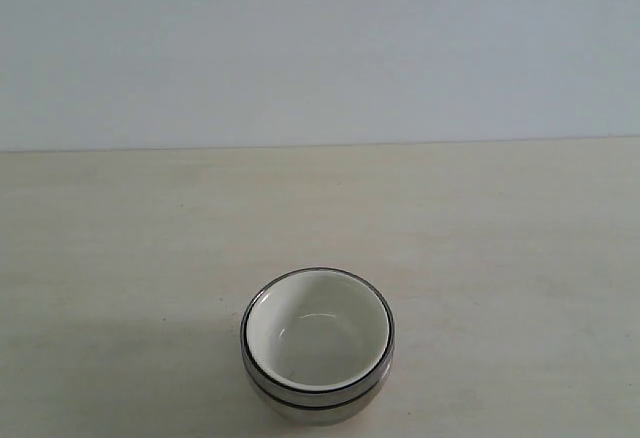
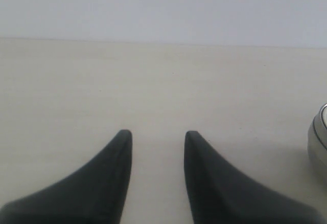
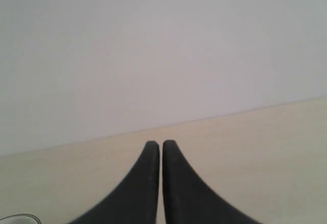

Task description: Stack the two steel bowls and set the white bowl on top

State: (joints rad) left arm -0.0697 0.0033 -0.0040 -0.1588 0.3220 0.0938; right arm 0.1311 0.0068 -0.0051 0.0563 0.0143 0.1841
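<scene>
The white bowl [image 1: 318,336] sits nested inside the steel bowls [image 1: 310,404], whose stacked rims show as dark rings around it, low in the middle of the exterior view. Neither arm shows in that view. My left gripper [image 2: 158,134] is open over bare table with nothing between its fingers; a shiny edge of the steel bowls [image 2: 318,137] shows at the side of the left wrist view. My right gripper [image 3: 161,144] is shut and empty above the table. A sliver of a bowl rim [image 3: 18,219] shows in a corner of the right wrist view.
The pale wooden table [image 1: 150,238] runs back to a plain light wall [image 1: 320,48]. Nothing else stands on it in view.
</scene>
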